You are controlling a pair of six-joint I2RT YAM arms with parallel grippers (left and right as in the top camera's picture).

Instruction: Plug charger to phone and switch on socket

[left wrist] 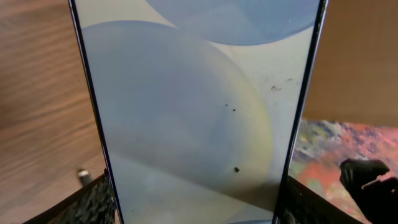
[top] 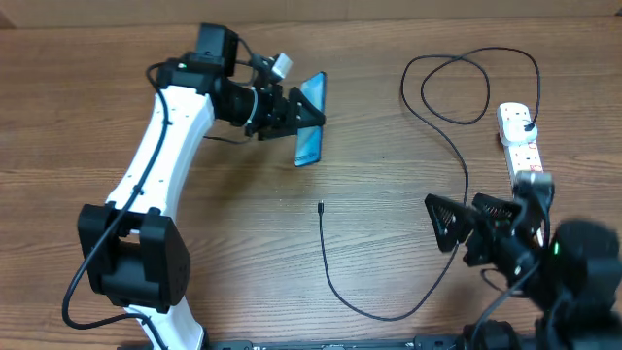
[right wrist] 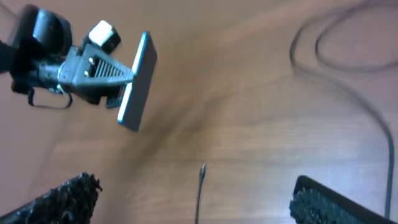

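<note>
Bench [top: 58, 117]: brown wood-grain laminate, matte.

Phone [top: 309, 146] is at about 12 o'clock from bench centre. It is a slim flat slab with a dark frame and a pale blue-teal screen. The right wrist view shows it lifted clear of the bench and tilted. The left gripper [top: 303, 119] pinches it across its long edges; in the left wrist view the knurled black fingers [left wrist: 93, 202] press both sides of the screen [left wrist: 199, 112], which has a few dark specks.

Charger [top: 389, 313]: thin black cable. Its plug tip [top: 320, 205] lies free on the bench at 6 o'clock from the phone, apart from it. The cable curves out toward 5 o'clock, climbs just beside the right gripper [top: 457, 216], and loops loosely at 1 o'clock. It ends at a white adapter [top: 523, 119] on the socket [top: 523, 154].

Socket: white rectangular strip with red switch marks, at the bench's 3 o'clock edge, directly at 12 o'clock from the right arm.

Right fingers [right wrist: 329, 202]: spread wide, holding nothing, rough-textured pads, plug tip [right wrist: 202, 168] between and beyond them.
</note>
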